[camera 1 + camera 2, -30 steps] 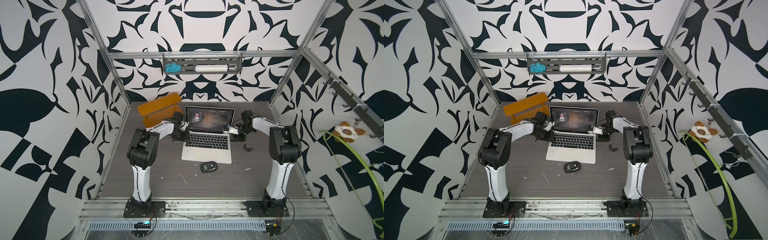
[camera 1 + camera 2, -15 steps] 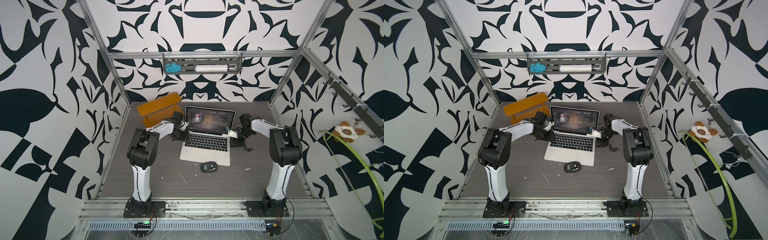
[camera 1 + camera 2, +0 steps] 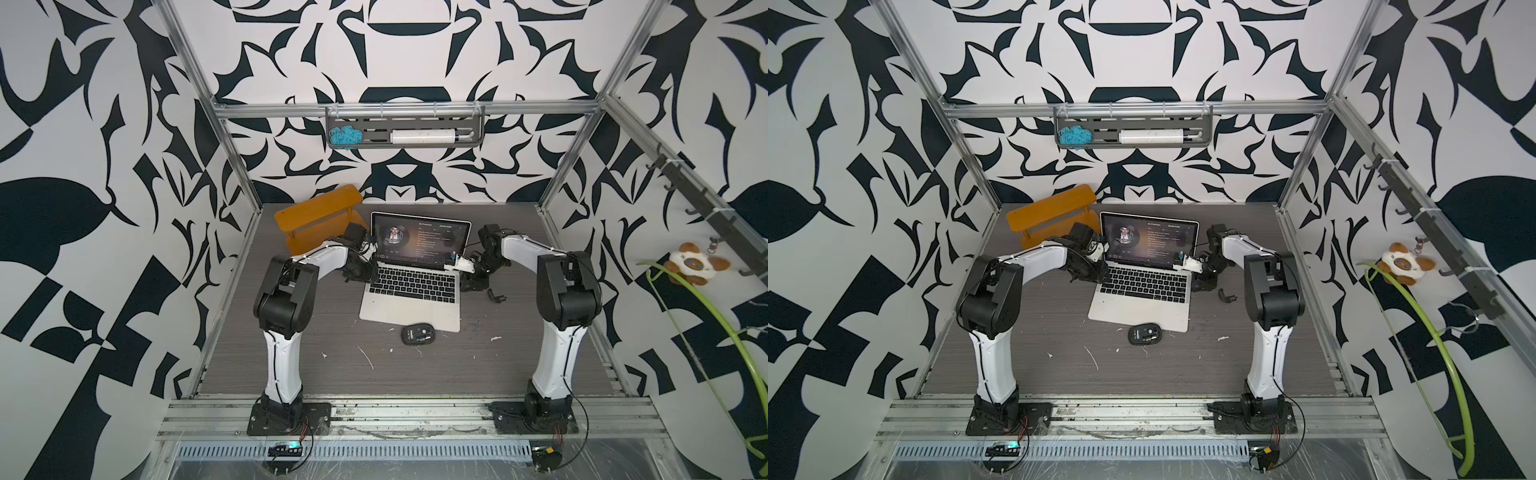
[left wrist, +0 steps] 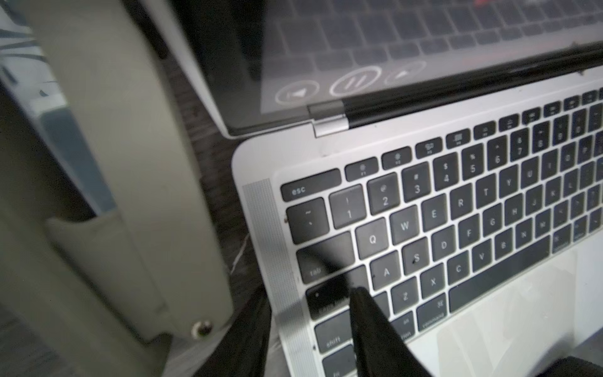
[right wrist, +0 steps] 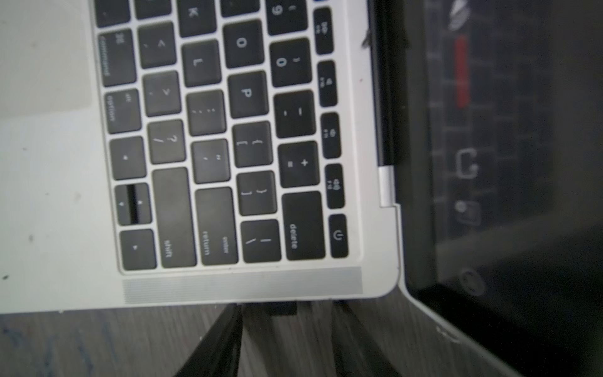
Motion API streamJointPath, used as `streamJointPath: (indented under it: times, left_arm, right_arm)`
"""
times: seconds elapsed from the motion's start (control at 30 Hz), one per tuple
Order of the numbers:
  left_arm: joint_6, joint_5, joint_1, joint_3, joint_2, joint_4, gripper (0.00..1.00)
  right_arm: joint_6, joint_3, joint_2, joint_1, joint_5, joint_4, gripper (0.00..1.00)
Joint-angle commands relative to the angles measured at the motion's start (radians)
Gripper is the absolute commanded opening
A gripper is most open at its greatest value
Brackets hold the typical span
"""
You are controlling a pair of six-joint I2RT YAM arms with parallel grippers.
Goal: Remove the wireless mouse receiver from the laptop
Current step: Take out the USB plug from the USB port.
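Now the laptop [image 3: 409, 307] sits open in the middle of the gray table [image 3: 332, 374], with its screen lit. A black mouse [image 3: 417, 333] lies just in front of it. The tiny black receiver [image 5: 280, 309] sticks out of the laptop's right side, near the back corner. The right gripper [image 5: 287, 304] is right there. Its two fingers [image 5: 225, 336] are apart, one on each side of the receiver, not touching it. The left gripper [image 4: 310, 292] is at the laptop's left side. Its fingers are apart too, one over the keys and one past the edge.
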Motion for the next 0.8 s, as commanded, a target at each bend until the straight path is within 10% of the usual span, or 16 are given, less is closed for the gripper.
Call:
streamJointPath:
  times: [0.0, 0.3, 0.77]
  left_arm:
    - [0.012, 0.008, -0.004, -0.009, 0.049, -0.061, 0.45]
    - [0.012, 0.008, -0.004, -0.009, 0.056, -0.061, 0.45]
    - [0.012, 0.008, -0.004, -0.009, 0.082, -0.061, 0.45]
  right_arm:
    - [-0.018, 0.017, 0.064, 0.028, -0.035, 0.031, 0.49]
    - [-0.011, 0.057, 0.099, 0.078, -0.081, 0.007, 0.13]
    - [0.056, -0.069, 0.018, 0.091, -0.071, 0.090, 0.00]
